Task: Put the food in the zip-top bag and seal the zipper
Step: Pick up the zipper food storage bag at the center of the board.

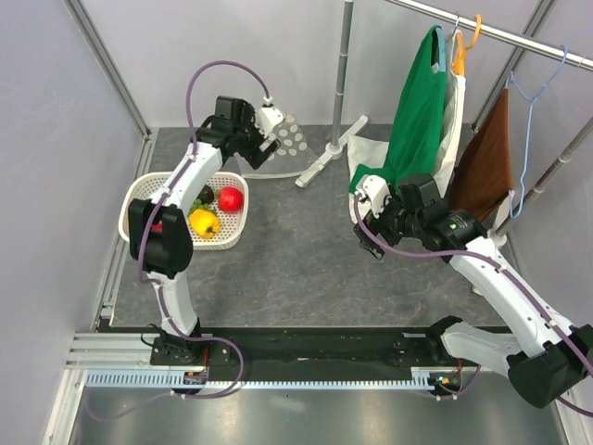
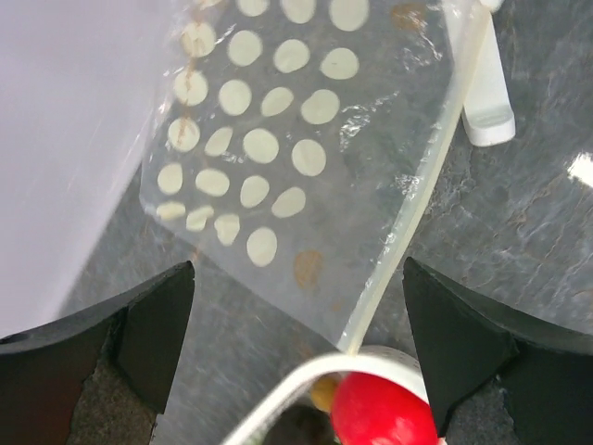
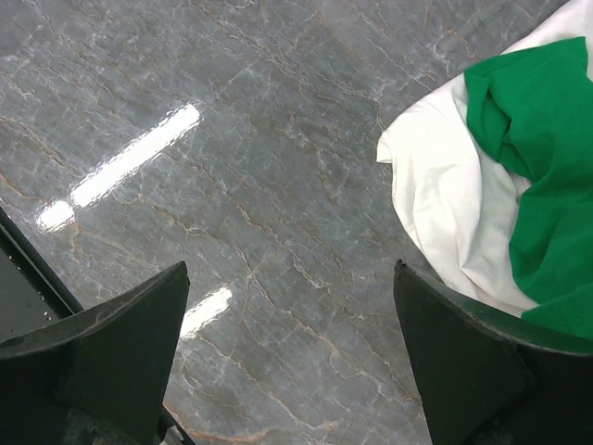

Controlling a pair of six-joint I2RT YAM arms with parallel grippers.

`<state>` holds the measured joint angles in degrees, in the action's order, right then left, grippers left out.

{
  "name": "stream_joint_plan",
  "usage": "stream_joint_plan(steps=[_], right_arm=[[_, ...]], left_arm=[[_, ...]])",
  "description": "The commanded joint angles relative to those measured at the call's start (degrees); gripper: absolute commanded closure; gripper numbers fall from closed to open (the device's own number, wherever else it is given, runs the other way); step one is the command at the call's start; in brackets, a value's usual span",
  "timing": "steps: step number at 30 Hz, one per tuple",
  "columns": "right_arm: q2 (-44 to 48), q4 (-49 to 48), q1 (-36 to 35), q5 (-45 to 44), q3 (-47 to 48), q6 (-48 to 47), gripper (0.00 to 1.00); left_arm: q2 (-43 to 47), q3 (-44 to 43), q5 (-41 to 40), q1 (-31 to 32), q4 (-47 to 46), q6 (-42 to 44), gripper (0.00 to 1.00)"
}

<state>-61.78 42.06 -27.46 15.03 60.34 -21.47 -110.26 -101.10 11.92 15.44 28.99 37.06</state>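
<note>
Grey marbled table (image 1: 296,269), grey walls (image 1: 37,185) around it, clothes rack (image 1: 482,28) across the back right.

Near to far. The right gripper (image 1: 363,211) hangs mid-table on your right, jaws wide apart, nothing between them. Its wrist view shows bare table below. The white cloth (image 3: 435,204) and green garment (image 3: 537,139) lie just off one finger. Nothing of the task is near it, so I read it as parked out of the way.

On the left, the white perforated basket (image 1: 139,199) holds the food: a red fruit (image 1: 230,198), a yellow pepper (image 1: 204,222) and a dark piece (image 1: 205,195) I can't identify. Nothing is bagged yet.

The left arm (image 1: 167,232) reaches over the basket. The left gripper (image 2: 296,269) is spread fully and empty, aimed down at the zip-top bag (image 2: 269,158). The bag lies flat on the table just beyond the basket rim (image 2: 278,408), toward the back wall.

In the wrist view the bag's near corner sits between the fingers (image 2: 148,324) but below them. I can't tell if there's contact; it looks clear.

The zipper (image 2: 417,185) runs along the bag's edge on the right of that view, so it's nearer that side's finger. Its near end almost meets the basket rim. I can't pick out the slider tab.

My read is that you go for the bag first, since it needs opening before any food goes in. Flat film on a hard table is hard to pinch, so expect slip.
</note>
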Motion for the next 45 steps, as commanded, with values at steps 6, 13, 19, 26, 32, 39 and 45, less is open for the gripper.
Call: stream_joint_plan(steps=[6, 13, 19, 26, 32, 39, 45], right_arm=[[-1.8, -1.1, 0.3, 1.1, 3.1, -0.1, 0.02], [-1.7, -0.8, 0.4, 0.7, 3.4, 0.3, 0.02], [-1.1, -3.2, 1.0, -0.3, 3.0, 4.3, 0.02], [1.7, -6.5, 1.0, -1.9, 2.9, 5.6, 0.02], [8.2, -10.9, 1.0, 0.8, 2.1, 2.6, 0.02], [10.1, -9.6, 1.0, 7.9, 7.2, -0.1, 0.02], [6.0, -3.6, 1.0, 18.0, 16.7, 1.2, 0.02]], left_arm=[[-6.0, 5.3, -2.2, 5.7, -3.7, 25.7, 0.01], [-11.9, 4.9, -5.2, 7.1, -4.1, 28.9, 0.11], [-15.4, 1.7, -8.4, 6.8, -4.8, 28.9, 0.46], [-4.2, 4.8, -2.7, 7.0, -4.5, 26.8, 0.98], [10.2, 11.5, 8.5, 7.1, -1.0, 28.3, 0.98], [26.4, 20.0, 20.9, 8.5, 7.6, 38.8, 0.98], [33.5, 27.4, 24.9, 11.4, 10.6, 48.3, 0.98]])
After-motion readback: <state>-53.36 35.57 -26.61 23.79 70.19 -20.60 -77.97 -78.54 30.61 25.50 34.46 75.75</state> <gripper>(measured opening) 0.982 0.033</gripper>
